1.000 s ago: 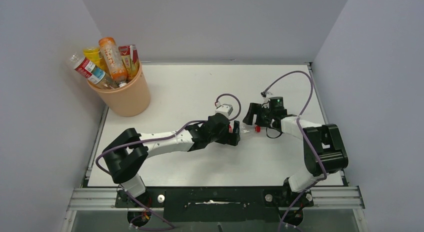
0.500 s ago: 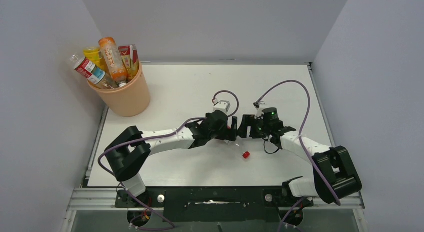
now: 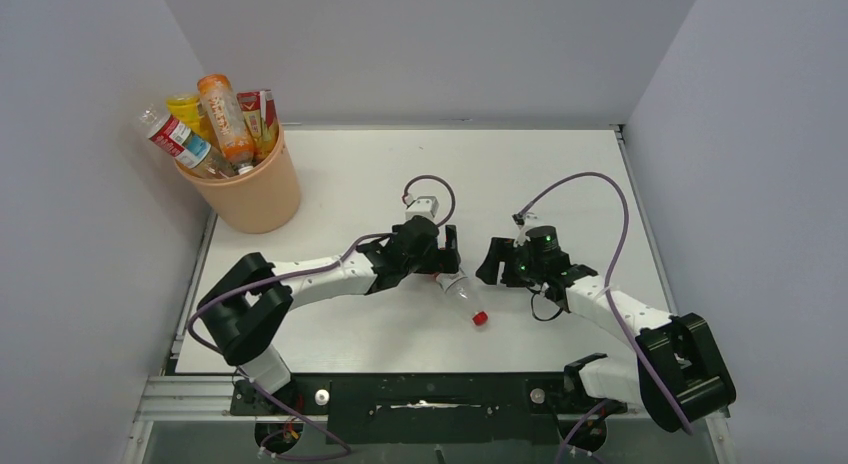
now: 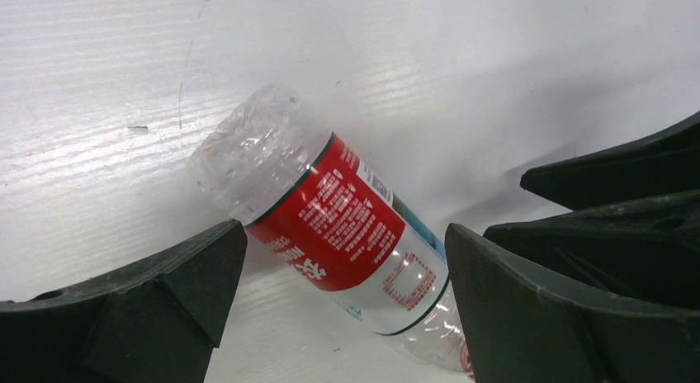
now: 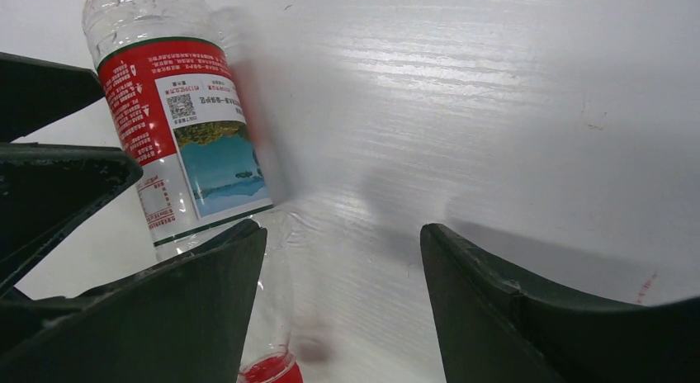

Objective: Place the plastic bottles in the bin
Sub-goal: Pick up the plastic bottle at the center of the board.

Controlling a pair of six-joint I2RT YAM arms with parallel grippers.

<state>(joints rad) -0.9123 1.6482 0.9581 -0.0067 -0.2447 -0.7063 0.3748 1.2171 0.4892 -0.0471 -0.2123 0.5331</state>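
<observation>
Bottle (image 3: 458, 290) dropped flat, cap (image 3: 480, 318) pointing near-right

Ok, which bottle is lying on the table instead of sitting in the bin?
The red-capped clear bottle with the red label, lying on its side on the white table. All the other bottles stand packed in the peach bin.

Arms: we see white links and black joints, left arm (image 3: 320, 277) and right arm (image 3: 610, 306).
Cables (image 3: 585, 175): purple, looping.
Fingers (image 4: 140, 317): matte black wedges.
</observation>
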